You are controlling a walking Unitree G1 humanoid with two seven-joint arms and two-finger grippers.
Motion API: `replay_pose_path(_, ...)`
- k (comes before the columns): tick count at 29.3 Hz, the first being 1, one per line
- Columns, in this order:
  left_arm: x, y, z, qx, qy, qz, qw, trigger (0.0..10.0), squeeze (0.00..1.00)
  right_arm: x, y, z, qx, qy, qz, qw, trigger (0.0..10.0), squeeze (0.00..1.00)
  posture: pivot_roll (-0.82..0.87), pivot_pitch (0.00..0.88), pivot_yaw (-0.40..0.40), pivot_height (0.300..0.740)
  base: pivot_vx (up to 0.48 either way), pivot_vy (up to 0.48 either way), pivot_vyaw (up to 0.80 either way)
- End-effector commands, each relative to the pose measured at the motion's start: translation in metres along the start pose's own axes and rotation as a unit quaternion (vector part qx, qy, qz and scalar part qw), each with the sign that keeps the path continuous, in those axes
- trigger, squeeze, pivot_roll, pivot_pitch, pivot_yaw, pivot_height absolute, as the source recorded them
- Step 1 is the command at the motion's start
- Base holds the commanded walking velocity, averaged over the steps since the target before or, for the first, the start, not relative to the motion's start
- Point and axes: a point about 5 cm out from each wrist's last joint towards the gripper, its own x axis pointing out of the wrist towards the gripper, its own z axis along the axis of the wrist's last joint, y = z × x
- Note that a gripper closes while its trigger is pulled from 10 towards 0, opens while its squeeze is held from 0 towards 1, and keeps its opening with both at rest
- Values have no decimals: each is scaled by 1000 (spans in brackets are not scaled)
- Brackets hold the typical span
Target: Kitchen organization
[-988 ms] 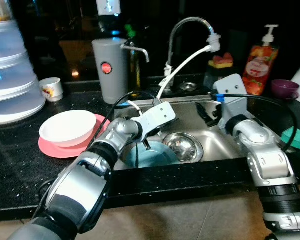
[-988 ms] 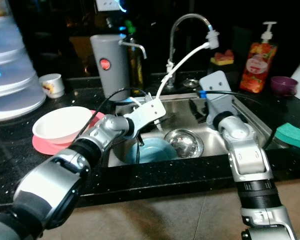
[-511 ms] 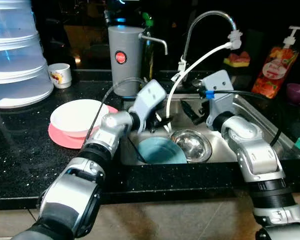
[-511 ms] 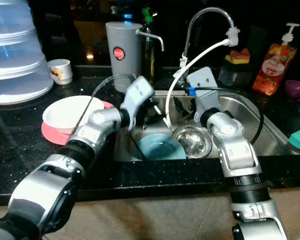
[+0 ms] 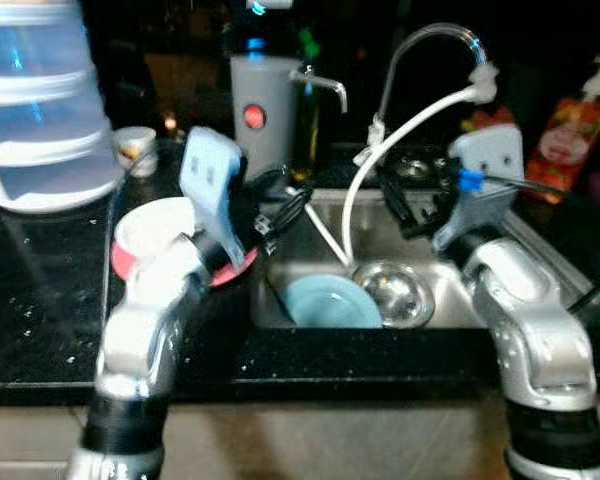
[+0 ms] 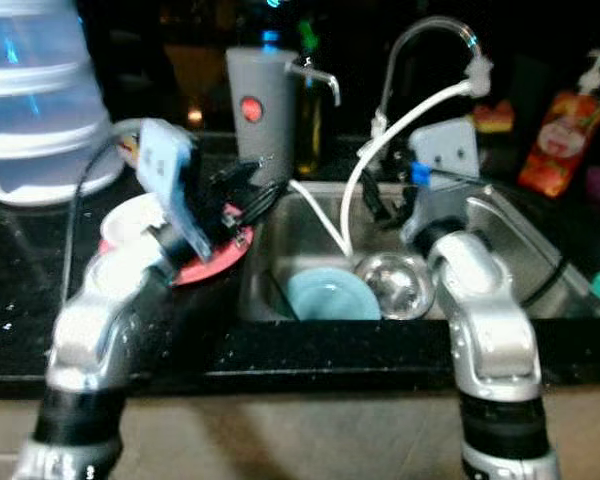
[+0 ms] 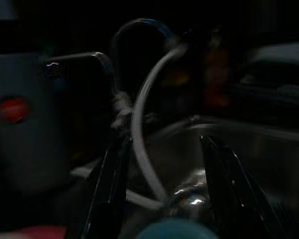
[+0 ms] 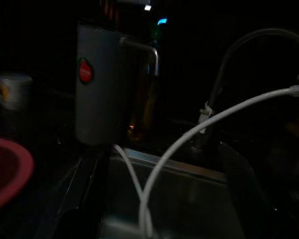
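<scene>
Left claw (image 5: 280,205) (empty, fingers apart) lifted from blue plate (image 5: 332,302), sink's left edge

Sink basin (image 5: 480,300): brushed steel, dull sheen; steel bowl (image 5: 392,292) polished, mirror-bright. Faucet (image 5: 425,45): glossy chrome; white hose (image 5: 400,135) smooth plastic. Counter (image 5: 40,310), near left: black stone, glossy, pale speckles. Blue plate (image 5: 330,302) smooth, glazed. Grey dispenser (image 5: 263,110), far: matt. Stacked containers (image 5: 40,100), far left: translucent plastic. Arm shells (image 5: 535,330): satin silver.
</scene>
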Motion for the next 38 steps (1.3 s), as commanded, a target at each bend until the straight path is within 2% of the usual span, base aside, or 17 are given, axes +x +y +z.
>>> replay_pose_path(1, -3, -7, 9, 15, -10, 8, 1000, 10000, 0, -7, -3, 4, 20, -9, -18, 1000, 10000, 0, -2, 141, -60, 740, 0, 0, 0)
replay_pose_path(2, -3, -7, 9, 15, -10, 8, 1000, 10000, 0, -7, -3, 4, 20, -9, -18, 1000, 10000, 0, -2, 141, -60, 740, 0, 0, 0)
replay_pose_path(6, -25, -11, 6, -5, 39, 62, 997, 10000, 0, -21, 5, 5, 55, -21, -39, 997, 10000, 0, 15, 140, -50, 740, 0, 0, 0)
replay_pose_path(8, -37, -8, 1, 8, 60, 80, 995, 10000, 0, -28, 12, 1, 73, -19, -38, 996, 10000, 0, 16, 140, -48, 740, 0, 0, 0)
replay_pose_path(9, -37, -8, 1, 8, 60, 80, 995, 10000, 0, -28, 12, 1, 73, -19, -38, 996, 10000, 0, 16, 140, -48, 740, 0, 0, 0)
replay_pose_path(13, -52, -13, -6, 22, 80, 94, 992, 10000, 0, -40, 23, -12, 83, 0, -40, 996, 10000, 0, 16, 139, -45, 740, 0, 0, 0)
replay_pose_path(14, -59, -18, -10, 29, 85, 85, 992, 10000, 0, -46, 24, -18, 77, 8, -51, 996, 10000, 0, 16, 139, -45, 740, 0, 0, 0)
replay_pose_path(15, -59, -18, -10, 29, 85, 85, 992, 10000, 0, -46, 24, -18, 77, 8, -51, 996, 10000, 0, 16, 139, -45, 740, 0, 0, 0)
replay_pose_path(17, -71, -27, -17, 35, 100, 62, 992, 10000, 0, -58, 22, -26, 47, 18, -81, 995, 10000, 0, 19, 141, -47, 740, 0, 0, 0)
replay_pose_path(19, -80, -34, -21, 20, 117, 51, 992, 10000, 0, -68, 20, -27, 16, 18, -97, 995, 10000, 0, 15, 143, -49, 740, 0, 0, 0)
replay_pose_path(23, -92, -36, -24, 3, 141, 59, 988, 10000, 0, -83, 15, -25, -2, 19, -126, 992, 10000, 0, 12, 146, -51, 740, 0, 0, 0)
replay_pose_path(26, -101, -37, -27, 23, 158, 53, 986, 10000, 0, -100, 12, -31, -6, 39, -150, 988, 10000, 0, 10, 147, -48, 740, 0, 0, 0)
replay_pose_path(27, -101, -37, -27, 23, 158, 53, 986, 10000, 0, -100, 12, -31, -6, 39, -150, 988, 10000, 0, 10, 147, -48, 740, 0, 0, 0)
replay_pose_path(30, -106, -30, -32, 49, 167, 94, 980, 10000, 0, -110, 18, -40, -2, 60, -152, 987, 10000, 0, 6, 145, -34, 740, 0, 0, 0)
replay_pose_path(34, -111, -10, -44, 46, 181, 216, 958, 10000, 0, -98, 20, -41, -1, 48, -156, 987, 10000, 0, 3, 132, -26, 740, 0, 0, 0)
replay_pose_path(37, -113, -4, -46, 53, 184, 250, 949, 10000, 0, -91, 19, -41, 1, 41, -162, 986, 10000, 0, 8, 127, -27, 740, 0, 0, 0)
replay_pose_path(38, -116, 4, -50, 41, 188, 283, 940, 10000, 0, -88, 18, -42, 8, 38, -165, 986, 10000, 0, 17, 120, -30, 740, 0, 0, 0)
